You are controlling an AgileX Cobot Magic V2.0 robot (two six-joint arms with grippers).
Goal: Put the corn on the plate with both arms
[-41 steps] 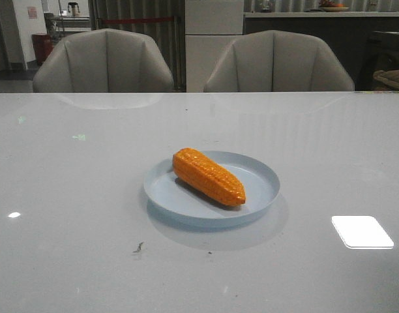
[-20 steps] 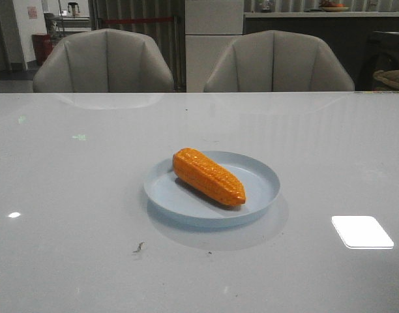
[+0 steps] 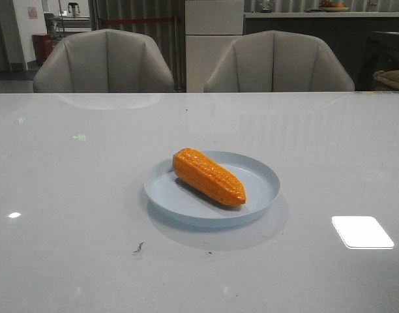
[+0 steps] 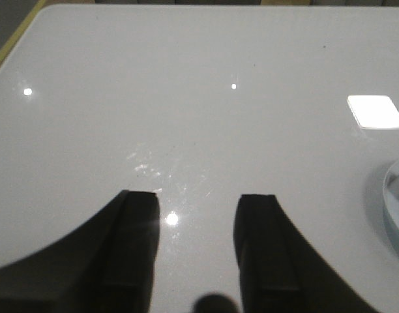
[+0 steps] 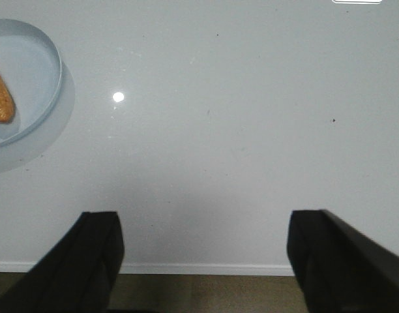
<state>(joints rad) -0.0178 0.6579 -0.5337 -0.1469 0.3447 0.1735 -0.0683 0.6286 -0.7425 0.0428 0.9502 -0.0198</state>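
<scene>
Dim room, overhead light. Glossy tabletop (image 3: 82, 195) throws glare: a bright rectangular ceiling-light reflection (image 3: 362, 231) near my right side, small white specular dots elsewhere. Plate (image 3: 258, 195) casts a soft shadow toward me; corn (image 3: 208, 176) shades the plate beneath it. Front view is grainy, background chairs (image 3: 105, 62) murky. My left pincer (image 4: 196, 251) and right pincer (image 5: 203, 257) read as black, soft-edged silhouettes, out of focus. A glare spot sits between my left fingers. Right wrist view is flat and evenly lit.

Two grey chairs (image 3: 105, 62) stand behind the glossy white table (image 3: 69, 195).
</scene>
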